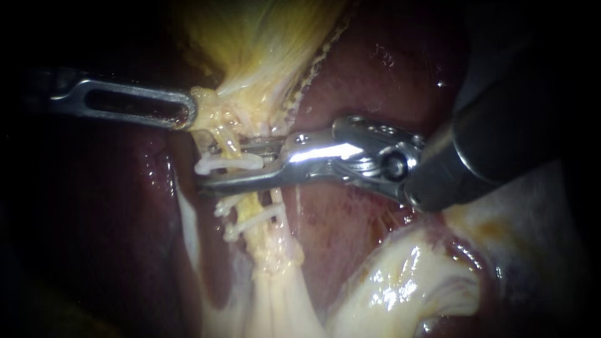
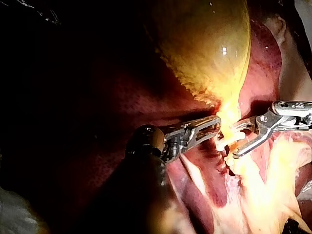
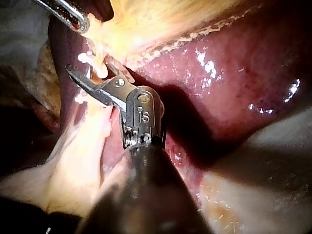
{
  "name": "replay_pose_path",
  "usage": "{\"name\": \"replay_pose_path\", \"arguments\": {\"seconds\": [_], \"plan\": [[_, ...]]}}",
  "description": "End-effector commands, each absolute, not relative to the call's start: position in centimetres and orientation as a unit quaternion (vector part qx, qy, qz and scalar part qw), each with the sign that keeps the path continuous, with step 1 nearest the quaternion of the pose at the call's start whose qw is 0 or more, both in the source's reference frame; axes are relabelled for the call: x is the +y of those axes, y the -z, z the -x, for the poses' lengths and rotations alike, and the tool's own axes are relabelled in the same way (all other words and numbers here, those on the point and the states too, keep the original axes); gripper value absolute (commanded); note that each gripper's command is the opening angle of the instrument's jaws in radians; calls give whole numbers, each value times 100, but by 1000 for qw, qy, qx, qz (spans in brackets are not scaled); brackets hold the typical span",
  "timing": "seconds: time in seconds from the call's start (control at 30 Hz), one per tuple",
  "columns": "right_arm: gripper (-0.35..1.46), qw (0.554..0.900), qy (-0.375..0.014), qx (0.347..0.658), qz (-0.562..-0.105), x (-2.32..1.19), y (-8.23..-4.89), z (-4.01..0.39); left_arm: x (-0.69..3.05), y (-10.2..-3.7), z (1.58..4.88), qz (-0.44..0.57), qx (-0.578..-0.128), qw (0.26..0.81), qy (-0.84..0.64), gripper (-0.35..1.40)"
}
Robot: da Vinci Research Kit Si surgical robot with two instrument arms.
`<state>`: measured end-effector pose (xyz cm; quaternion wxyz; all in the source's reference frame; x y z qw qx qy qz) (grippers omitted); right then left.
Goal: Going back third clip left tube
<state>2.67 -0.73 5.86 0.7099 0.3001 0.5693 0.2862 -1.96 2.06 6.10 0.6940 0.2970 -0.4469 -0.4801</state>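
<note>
A pale yellow tube (image 1: 270, 247) runs down from the gallbladder (image 1: 263, 37) over the liver (image 1: 369, 81). My right instrument (image 1: 208, 168) comes in from the right, its jaws open on either side of the tube. A white clip (image 1: 228, 164) lies across the tube between them. Two more white clips (image 1: 250, 218) sit on the tube just below. My left instrument (image 1: 190, 114), with a slotted jaw, is shut on tissue at the gallbladder's neck above the clips. The left wrist view shows the gap in the right instrument (image 2: 236, 141) beside the left instrument (image 2: 216, 127).
Glossy pale fatty tissue (image 1: 400, 288) bulges at the lower right beneath the right instrument's dark shaft (image 1: 501, 125). Dark red liver surrounds the tube on both sides. In the right wrist view the left instrument (image 3: 78, 18) sits just beyond the right instrument (image 3: 90, 68).
</note>
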Motion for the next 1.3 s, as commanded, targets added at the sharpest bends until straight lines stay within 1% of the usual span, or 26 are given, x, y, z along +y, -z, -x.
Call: {"name": "replay_pose_path", "arguments": {"seconds": [0.03,0.23,0.37,0.43,0.6,0.67,0.83,1.0,1.07,1.3], "plan": [[50,717,-273,575,-284,-73,-585,-261,206,-610,196,-297,-447,694,480,-35],[50,740,-208,596,-231,-79,-579,-229,205,-610,195,-297,-447,694,480,-35],[50,747,-175,605,-213,-84,-568,-207,205,-610,194,-297,-447,694,479,-35],[50,751,-163,604,-209,-86,-561,-196,205,-610,193,-297,-447,694,479,-35],[50,784,-127,571,-208,-90,-538,-167,205,-611,193,-298,-447,694,479,-35],[50,790,-118,564,-208,-91,-531,-157,205,-611,193,-298,-447,694,479,-35],[50,789,-114,564,-215,-89,-517,-130,205,-611,192,-298,-447,694,479,-35],[50,789,-112,565,-214,-78,-507,-109,205,-612,192,-298,-447,694,479,-35],[50,789,-108,566,-212,-75,-503,-104,205,-612,193,-298,-447,694,479,-35],[50,796,-121,557,-204,-68,-492,-95,205,-616,199,-296,-447,695,480,-35]]}}
